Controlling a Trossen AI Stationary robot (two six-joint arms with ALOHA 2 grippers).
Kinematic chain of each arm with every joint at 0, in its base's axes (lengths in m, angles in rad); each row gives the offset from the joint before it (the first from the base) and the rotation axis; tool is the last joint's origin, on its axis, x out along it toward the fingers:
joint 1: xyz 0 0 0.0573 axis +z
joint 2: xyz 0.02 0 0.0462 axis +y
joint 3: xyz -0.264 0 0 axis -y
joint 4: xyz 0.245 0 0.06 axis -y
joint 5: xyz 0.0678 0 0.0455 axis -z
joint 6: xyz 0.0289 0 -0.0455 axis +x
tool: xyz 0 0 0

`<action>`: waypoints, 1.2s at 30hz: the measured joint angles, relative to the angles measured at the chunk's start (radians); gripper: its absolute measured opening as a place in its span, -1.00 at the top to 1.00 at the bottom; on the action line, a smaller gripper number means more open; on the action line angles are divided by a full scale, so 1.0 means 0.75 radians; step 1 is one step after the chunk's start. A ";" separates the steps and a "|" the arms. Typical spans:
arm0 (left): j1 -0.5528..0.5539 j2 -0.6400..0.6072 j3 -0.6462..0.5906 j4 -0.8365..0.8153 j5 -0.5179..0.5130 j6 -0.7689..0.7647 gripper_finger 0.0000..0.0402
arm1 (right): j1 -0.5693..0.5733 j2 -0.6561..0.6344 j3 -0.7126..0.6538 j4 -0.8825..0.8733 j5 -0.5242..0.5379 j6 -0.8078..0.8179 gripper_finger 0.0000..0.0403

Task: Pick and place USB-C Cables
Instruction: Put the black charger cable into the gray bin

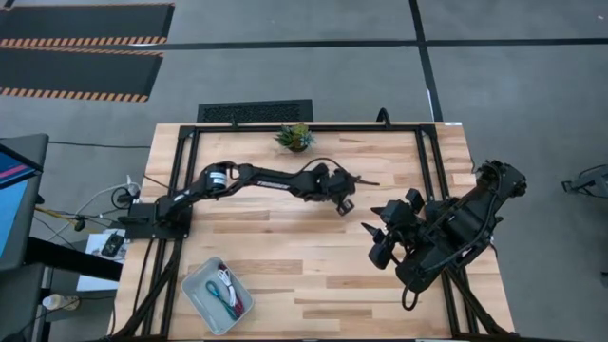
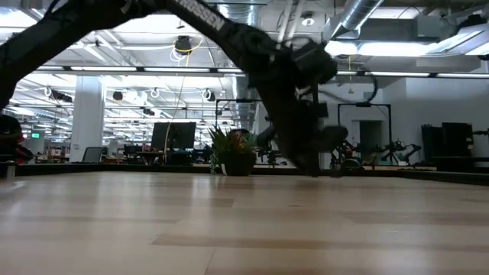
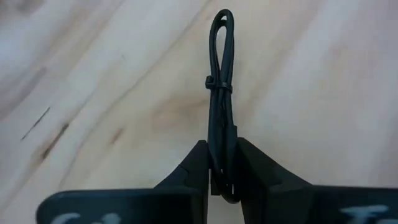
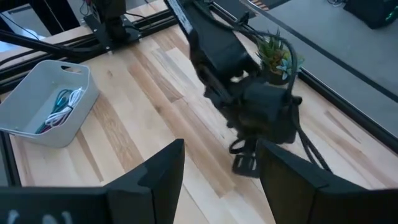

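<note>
My left gripper (image 1: 346, 203) is near the table's middle, shut on a black coiled USB-C cable (image 3: 222, 93) bound by a small tie. The cable sticks out beyond the fingers over the wood. My right gripper (image 1: 378, 234) is open and empty at the table's right. A grey bin (image 1: 218, 295) at the near left holds a teal cable (image 1: 220, 294), a white cable (image 1: 226, 278) and a dark red cable (image 1: 239, 304). The bin also shows in the right wrist view (image 4: 46, 102). My left gripper pinches the black cable bundle near one end (image 3: 222, 158) between its two fingers (image 3: 198, 163). The fingers lie along the bundle, whose bound loop end (image 3: 222, 37) reaches out past the fingertips. Whether the cable touches the table cannot be told.
A small potted green plant (image 1: 295, 137) stands at the table's far edge, behind my left gripper. Black frame rails (image 1: 427, 161) run along the table's sides. Bare wood lies between my left gripper and the bin.
</note>
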 joint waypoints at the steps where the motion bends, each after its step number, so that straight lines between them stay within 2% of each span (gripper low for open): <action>1: -0.008 -0.021 0.000 -0.022 -0.008 0.014 0.85 | 0.000 0.000 0.000 0.000 -0.001 0.000 -0.09; 9: -0.070 -0.199 0.001 -0.389 -0.168 0.137 0.85 | 0.006 0.001 0.000 -0.002 -0.004 -0.003 -0.09; 14: -0.150 -0.344 0.001 -0.626 -0.279 0.145 0.85 | 0.020 0.001 0.000 -0.003 -0.004 -0.005 -0.09; 20: -0.290 -0.554 0.000 -0.941 -0.418 0.041 0.85 | 0.034 0.001 0.000 -0.004 -0.004 0.000 -0.09; 25: -0.489 -0.728 -0.002 -1.248 -0.594 -0.207 0.85 | 0.044 0.001 0.000 -0.007 0.001 0.002 -0.09; 29: -0.702 -0.861 -0.002 -1.536 -0.703 -0.568 0.85 | 0.044 0.001 0.000 -0.009 0.010 0.003 -0.09; 33: -0.965 -1.034 -0.129 -1.483 -0.781 -0.848 0.85 | 0.041 0.019 0.001 0.004 0.039 0.004 -0.09; 36: -1.175 -1.163 -0.337 -1.510 -0.859 -1.230 0.85 | 0.021 0.070 0.001 0.027 0.044 0.000 -0.09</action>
